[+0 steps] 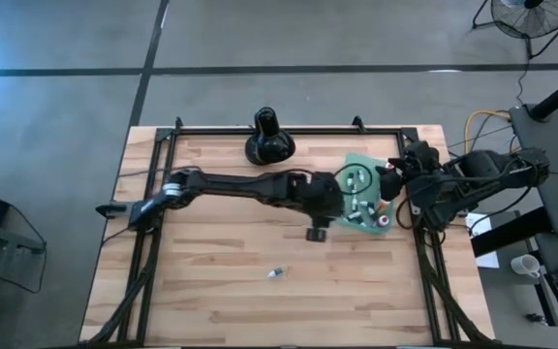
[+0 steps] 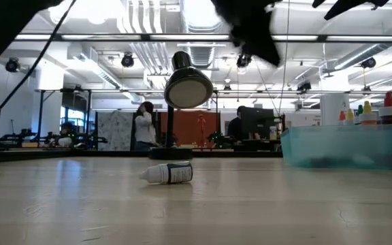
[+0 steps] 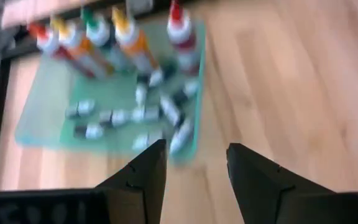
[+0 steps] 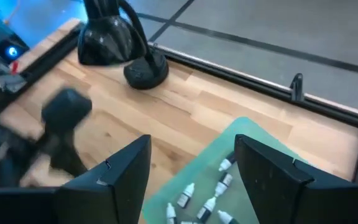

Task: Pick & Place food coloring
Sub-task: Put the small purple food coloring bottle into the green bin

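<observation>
A teal-green tray [image 1: 353, 163] sits at the table's right. It holds slim red, orange, yellow and green dropper bottles [image 3: 129, 40] standing upright and tiny white-and-dark vials [image 3: 142, 115] lying flat. One vial [image 1: 276, 274] lies alone on its side on the wood toward the near edge, also in the low view [image 2: 170, 173]. My left gripper [image 3: 196, 146] reaches across from the left. It is open and empty, above bare wood beside the tray's edge. My right gripper [image 4: 192, 138] is open and empty over the tray [image 4: 253, 134] and its vials [image 4: 207, 196].
A black bulbous long-necked object [image 1: 269, 138] stands near the far edge, left of the tray. A dark metal frame [image 1: 289, 129] runs along the table's far and side edges. Bare wood [image 1: 221, 262] lies to the left and near side. People show in the room beyond.
</observation>
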You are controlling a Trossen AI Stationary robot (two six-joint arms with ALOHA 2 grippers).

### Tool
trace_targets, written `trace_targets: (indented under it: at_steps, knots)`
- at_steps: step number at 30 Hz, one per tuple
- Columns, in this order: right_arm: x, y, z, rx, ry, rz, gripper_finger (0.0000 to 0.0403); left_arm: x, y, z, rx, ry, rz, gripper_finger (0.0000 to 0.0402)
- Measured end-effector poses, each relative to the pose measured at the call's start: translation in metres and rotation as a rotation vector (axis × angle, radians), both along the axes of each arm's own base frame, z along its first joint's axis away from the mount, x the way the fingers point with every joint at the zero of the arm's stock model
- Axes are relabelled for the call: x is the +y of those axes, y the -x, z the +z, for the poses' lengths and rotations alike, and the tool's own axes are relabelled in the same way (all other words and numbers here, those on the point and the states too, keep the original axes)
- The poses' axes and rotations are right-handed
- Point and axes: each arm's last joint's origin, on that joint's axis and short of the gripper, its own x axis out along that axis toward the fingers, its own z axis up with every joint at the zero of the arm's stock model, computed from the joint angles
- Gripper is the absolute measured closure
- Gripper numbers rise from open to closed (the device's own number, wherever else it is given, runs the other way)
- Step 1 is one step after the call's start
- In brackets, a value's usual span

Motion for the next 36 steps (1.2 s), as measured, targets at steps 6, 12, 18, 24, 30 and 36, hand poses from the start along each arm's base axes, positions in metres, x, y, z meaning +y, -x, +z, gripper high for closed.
trace_targets:
  at_steps: [6,12,18,24,30,36]
  knots:
    - [0.002,-0.003,-0.006,0.048,-0.001,0.024,0.0179,0.006,0.059,-0.018,0.242,0.078,-0.017,0.0259]
    - [0.002,-0.004,-0.01,0.076,-0.012,0.035,0.0179,-0.026,0.124,-0.048,0.328,0.279,0.041,0.0259]
    - [0.002,-0.004,-0.012,0.09,-0.011,0.036,0.0179,-0.078,0.172,-0.09,0.264,0.377,0.0,0.0259]
    - [0.003,-0.004,-0.014,0.098,-0.012,0.037,0.0179,-0.104,0.184,-0.115,0.116,0.432,0.084,0.0259]
    - [0.003,-0.004,-0.015,0.097,-0.016,0.032,0.0179,-0.112,0.178,-0.136,0.117,0.476,0.132,0.0259]
    - [0.003,-0.005,-0.016,0.104,-0.035,0.041,0.0179,-0.12,0.165,-0.154,0.146,0.479,0.177,0.0259]
